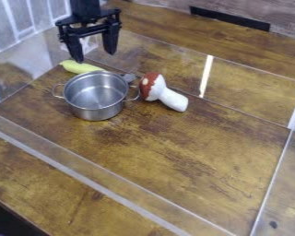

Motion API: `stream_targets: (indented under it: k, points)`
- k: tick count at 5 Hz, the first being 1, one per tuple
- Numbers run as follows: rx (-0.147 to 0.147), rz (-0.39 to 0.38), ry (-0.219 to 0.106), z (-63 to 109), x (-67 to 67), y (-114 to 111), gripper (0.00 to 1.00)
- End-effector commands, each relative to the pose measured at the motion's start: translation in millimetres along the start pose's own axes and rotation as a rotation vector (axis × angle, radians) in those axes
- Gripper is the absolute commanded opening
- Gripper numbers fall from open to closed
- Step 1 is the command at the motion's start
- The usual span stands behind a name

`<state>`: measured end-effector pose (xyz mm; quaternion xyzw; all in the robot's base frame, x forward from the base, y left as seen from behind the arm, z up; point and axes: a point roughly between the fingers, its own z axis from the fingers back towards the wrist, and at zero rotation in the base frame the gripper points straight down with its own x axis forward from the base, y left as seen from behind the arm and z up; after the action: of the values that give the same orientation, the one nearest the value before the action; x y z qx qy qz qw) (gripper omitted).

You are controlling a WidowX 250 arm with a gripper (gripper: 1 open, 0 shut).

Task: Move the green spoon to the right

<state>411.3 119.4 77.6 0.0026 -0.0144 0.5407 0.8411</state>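
1. The pincer (88,37) hangs pointing down over the back left of the wooden counter (175,157), its two dark fingers spread wide with nothing between them
2. The green spoon (76,66) lies flat just below and in front of the pincer, its yellow-green handle showing; the bowl end is hard to make out, tucked close behind the steel pot (99,95)
3. The pot sits just beside the spoon, nearly touching it, and the red-capped mushroom toy (161,93) lies on its side to the pot's right
4. Likely risk: the handle is thin and lies low, so the fingers could close above it or pinch one edge and let it slip out or flip away
5. Another risk: a finger coming down on the pot side may strike the rim and shove the pot
6. Carrying the spoon rightwards too low could clip the pot or knock the mushroom, since both lie in that path
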Motion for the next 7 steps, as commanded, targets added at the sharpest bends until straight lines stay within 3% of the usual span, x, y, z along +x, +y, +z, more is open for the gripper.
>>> stream_targets:
  k: [1, 2, 4, 7]
  points:
    - [-0.044, 0.059, -0.051, 19.1, -3.5, -8, 1.00]
    - [-0.032, 0.125, -0.047, 11.5, -2.6, -11, 1.00]
    - [-0.002, 0.287, -0.041, -0.3, 30.7, -11, 1.00]
    - [0.037, 0.203, -0.030, -28.1, 37.3, 1, 1.00]
